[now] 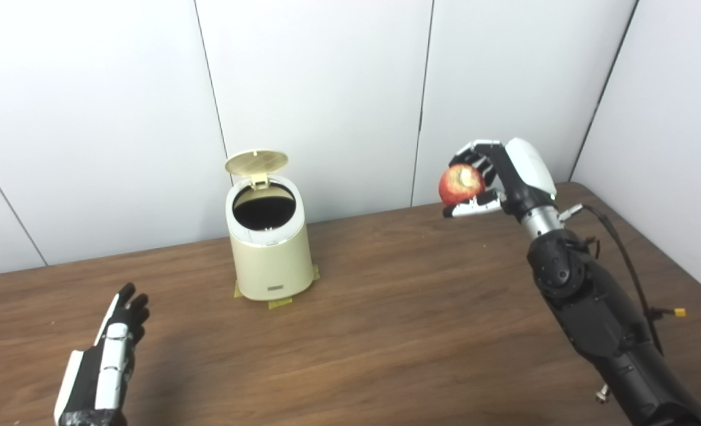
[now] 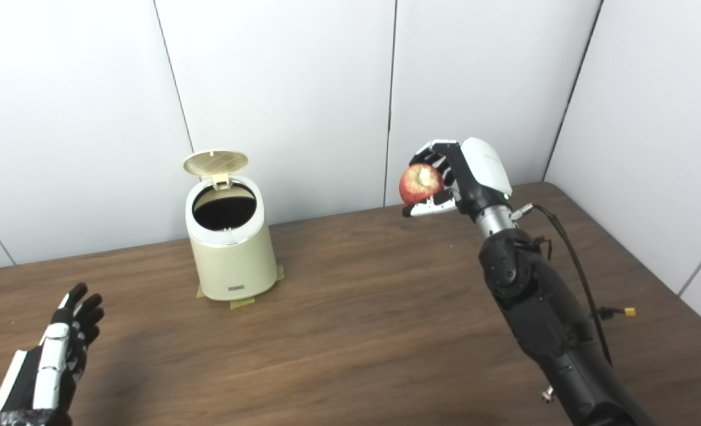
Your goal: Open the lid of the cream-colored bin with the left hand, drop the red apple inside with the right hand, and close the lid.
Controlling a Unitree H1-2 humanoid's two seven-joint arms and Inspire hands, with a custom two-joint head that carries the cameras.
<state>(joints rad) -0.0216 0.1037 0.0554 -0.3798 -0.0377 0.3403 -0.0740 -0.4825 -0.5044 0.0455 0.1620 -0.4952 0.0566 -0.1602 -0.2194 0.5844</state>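
Observation:
The cream-colored bin (image 1: 270, 254) stands on the wooden table at the back left of centre. Its round lid (image 1: 257, 161) is tipped up at the back and the dark opening (image 1: 264, 207) shows. My right hand (image 1: 492, 177) is raised above the table's back right, shut on the red apple (image 1: 461, 184), well to the right of the bin and about level with its rim. My left hand (image 1: 110, 355) is open and empty near the table's front left, apart from the bin.
The wooden table (image 1: 385, 331) runs to white wall panels behind and on the right. Yellow tape tabs (image 1: 279, 303) hold the bin's base. A black cable with a yellow plug (image 1: 678, 312) hangs by my right forearm.

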